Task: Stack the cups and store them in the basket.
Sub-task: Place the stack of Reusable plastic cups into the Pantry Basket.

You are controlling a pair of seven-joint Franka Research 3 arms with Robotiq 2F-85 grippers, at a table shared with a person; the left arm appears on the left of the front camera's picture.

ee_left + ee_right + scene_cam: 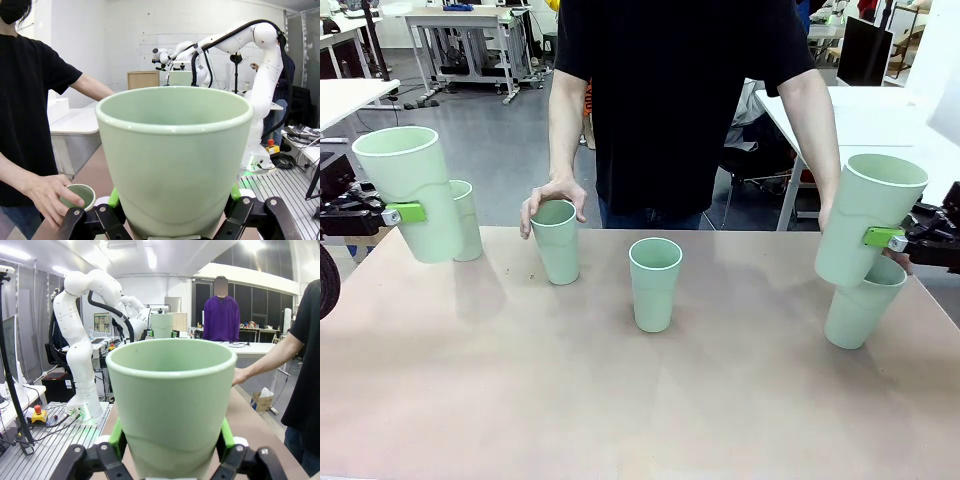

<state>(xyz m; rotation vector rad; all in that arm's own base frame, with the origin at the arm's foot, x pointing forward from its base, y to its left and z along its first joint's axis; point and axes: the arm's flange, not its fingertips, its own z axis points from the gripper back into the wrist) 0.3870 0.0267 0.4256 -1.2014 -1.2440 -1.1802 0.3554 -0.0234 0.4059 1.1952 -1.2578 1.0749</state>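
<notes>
Cups [654, 283] stand four on your worktop [620, 400]: one in the middle, one gripped by the person's hand [552, 195], one at either end. Your left gripper [415, 212] pinches a fifth cup [408, 180] aloft at the left; your right gripper [875, 238] pinches a sixth cup [868, 205], tilted, over the right-end cup [860, 305].

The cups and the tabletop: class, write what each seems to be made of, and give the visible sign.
The cups look like plastic: one even mint colour, smooth seamless walls, rounded rim, soft satin sheen. The tabletop may be matte laminate: flat pinkish-beige, no grain, barely any reflection; its core cannot be told.
</notes>
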